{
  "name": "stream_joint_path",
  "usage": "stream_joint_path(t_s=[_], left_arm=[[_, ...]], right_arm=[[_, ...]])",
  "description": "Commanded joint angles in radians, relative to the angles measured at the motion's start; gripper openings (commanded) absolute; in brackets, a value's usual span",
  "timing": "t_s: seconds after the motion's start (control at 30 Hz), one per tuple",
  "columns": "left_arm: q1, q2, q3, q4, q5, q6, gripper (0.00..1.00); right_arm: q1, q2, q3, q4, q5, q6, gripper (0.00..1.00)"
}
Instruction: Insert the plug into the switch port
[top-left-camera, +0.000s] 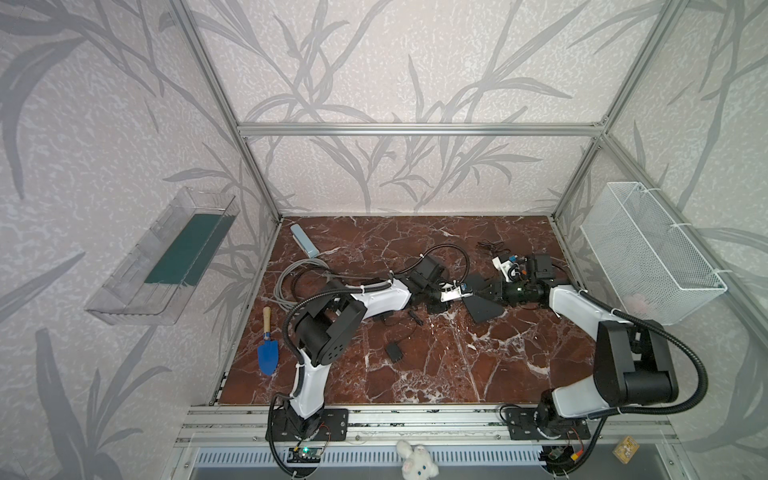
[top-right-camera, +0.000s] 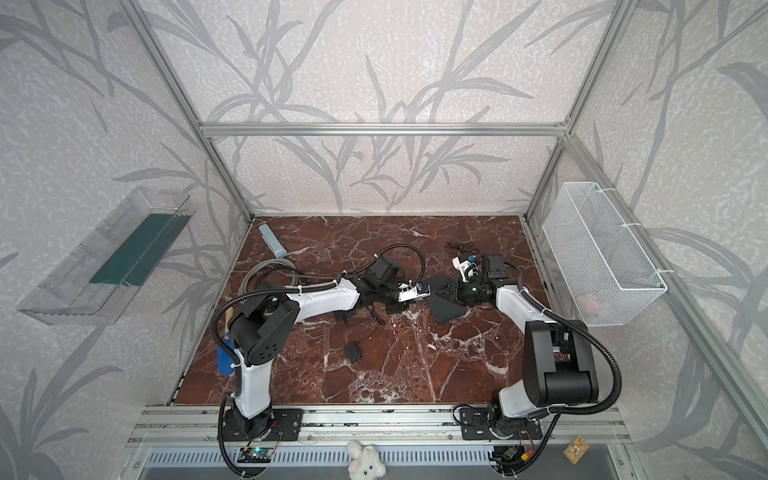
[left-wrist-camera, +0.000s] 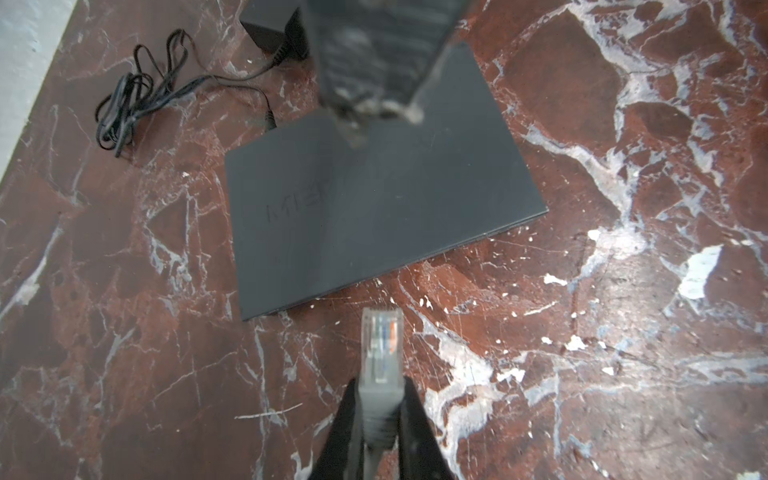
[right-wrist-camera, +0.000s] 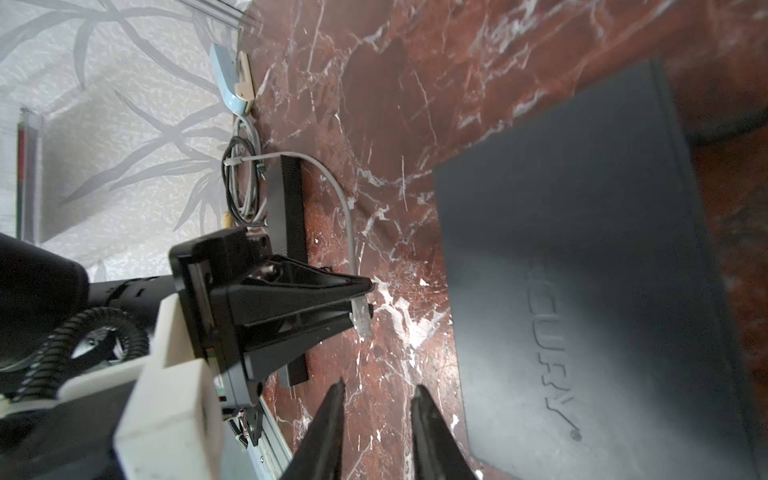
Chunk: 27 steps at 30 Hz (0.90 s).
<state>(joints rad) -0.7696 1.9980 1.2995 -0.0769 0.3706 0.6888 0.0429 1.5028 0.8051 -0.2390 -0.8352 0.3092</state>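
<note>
The plug (left-wrist-camera: 380, 345) is a clear connector with a grey boot on a grey cable, and my left gripper (left-wrist-camera: 380, 386) is shut on the boot. It points at the near edge of the switch (left-wrist-camera: 374, 208), a flat dark grey box lying on the marble floor, with a small gap between them. No port shows on the switch. My right gripper (right-wrist-camera: 378, 392) is open and empty, hovering beside the switch (right-wrist-camera: 582, 270) and facing the left gripper (right-wrist-camera: 365, 299). In both top views the grippers meet mid-table over the switch (top-left-camera: 484, 309) (top-right-camera: 446, 309).
A black box (right-wrist-camera: 291, 208) stands behind the left gripper. A bundled black power lead (left-wrist-camera: 133, 95) lies beyond the switch. A small black adapter (top-left-camera: 393, 351), a blue trowel (top-left-camera: 267, 353), a coiled grey cable (top-left-camera: 295, 278) and a wire basket (top-left-camera: 648, 253) are around.
</note>
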Motion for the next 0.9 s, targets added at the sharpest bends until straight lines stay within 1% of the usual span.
stream_joint_path(t_s=[0.0, 0.13, 0.23, 0.3, 0.4, 0.57, 0.6, 0.73, 0.87], left_arm=[[0.001, 0.042, 0.041, -0.085, 0.019, -0.053, 0.14], [-0.004, 0.074, 0.081, -0.128, 0.000, -0.103, 0.14], [-0.006, 0.096, 0.123, -0.187, -0.014, -0.145, 0.14], [-0.007, 0.124, 0.173, -0.257, -0.027, -0.170, 0.14], [-0.014, 0.183, 0.267, -0.366, -0.079, -0.203, 0.13], [-0.023, 0.277, 0.450, -0.585, -0.126, -0.250, 0.10], [-0.026, 0.286, 0.465, -0.608, -0.131, -0.257, 0.10], [-0.032, 0.283, 0.452, -0.592, -0.155, -0.274, 0.10], [-0.034, 0.297, 0.483, -0.599, -0.171, -0.324, 0.10]], right_arm=[[0.015, -0.012, -0.049, 0.123, 0.057, 0.055, 0.30], [0.015, -0.001, -0.057, 0.152, 0.083, 0.055, 0.30], [0.015, -0.004, -0.038, 0.102, 0.161, 0.024, 0.30], [0.015, -0.006, -0.016, 0.066, 0.251, 0.012, 0.30], [0.015, 0.000, 0.003, 0.075, 0.334, 0.004, 0.33], [0.015, 0.050, 0.032, 0.065, 0.426, -0.042, 0.38], [0.015, 0.057, 0.035, 0.066, 0.440, -0.052, 0.38], [0.015, 0.095, 0.052, 0.065, 0.437, -0.081, 0.40], [0.012, 0.143, 0.086, 0.046, 0.394, -0.095, 0.41]])
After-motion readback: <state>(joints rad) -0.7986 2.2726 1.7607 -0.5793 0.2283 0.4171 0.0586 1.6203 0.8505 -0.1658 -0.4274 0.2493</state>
